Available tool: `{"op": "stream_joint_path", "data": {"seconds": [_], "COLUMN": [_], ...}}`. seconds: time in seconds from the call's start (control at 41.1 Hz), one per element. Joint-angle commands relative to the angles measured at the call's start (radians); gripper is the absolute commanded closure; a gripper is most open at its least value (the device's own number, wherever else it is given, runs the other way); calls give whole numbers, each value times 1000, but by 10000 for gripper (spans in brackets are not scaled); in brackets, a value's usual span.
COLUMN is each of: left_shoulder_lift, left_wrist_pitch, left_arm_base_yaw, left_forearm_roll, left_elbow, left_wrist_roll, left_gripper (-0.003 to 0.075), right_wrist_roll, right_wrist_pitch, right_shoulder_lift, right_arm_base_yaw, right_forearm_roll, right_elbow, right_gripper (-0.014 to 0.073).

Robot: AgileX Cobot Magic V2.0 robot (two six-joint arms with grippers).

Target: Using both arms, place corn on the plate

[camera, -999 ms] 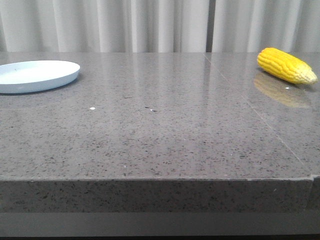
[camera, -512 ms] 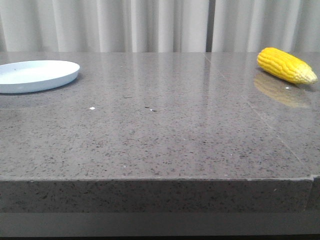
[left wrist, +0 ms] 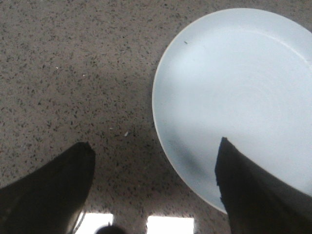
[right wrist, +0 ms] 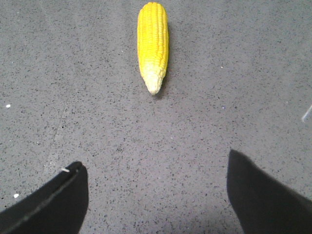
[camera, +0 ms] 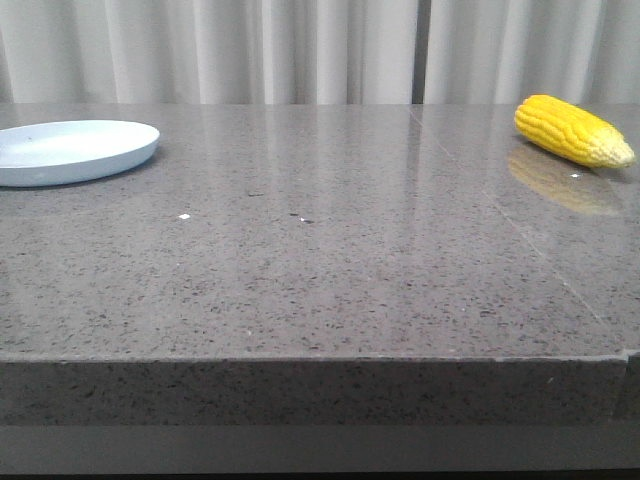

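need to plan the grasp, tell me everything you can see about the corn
The corn is a bright yellow cob with neat kernel rows, tapering to a paler tip. It lies flat on the glossy grey table, far right, tip pointing right, reflected in the surface. Nothing else touches it; the right gripper is open and apart from it.

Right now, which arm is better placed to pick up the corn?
The right. Its open gripper faces the corn directly, while the left gripper hangs over the plate at the table's other side.
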Motion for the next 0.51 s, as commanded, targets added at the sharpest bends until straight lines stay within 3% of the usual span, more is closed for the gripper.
{"op": "stream_joint_path", "data": {"seconds": [0.0,0.487], "left_shoulder_lift": [13,189], "left_wrist_pitch": [-48,-73], "left_arm_base_yaw": [2,-35], "left_forearm_roll": [-34,-76], "left_elbow": [-70,-155], "left_wrist_roll": [5,56], "left_gripper": [208,215], "right_wrist_roll": [-11,-11], "right_wrist_pitch": [-65,-65], "right_shoulder_lift": [5,5], "right_arm_base_yaw": [-6,-6], "right_forearm_roll": [-12,-12], "right_elbow": [-31,-31], "right_gripper": [-12,-12]}}
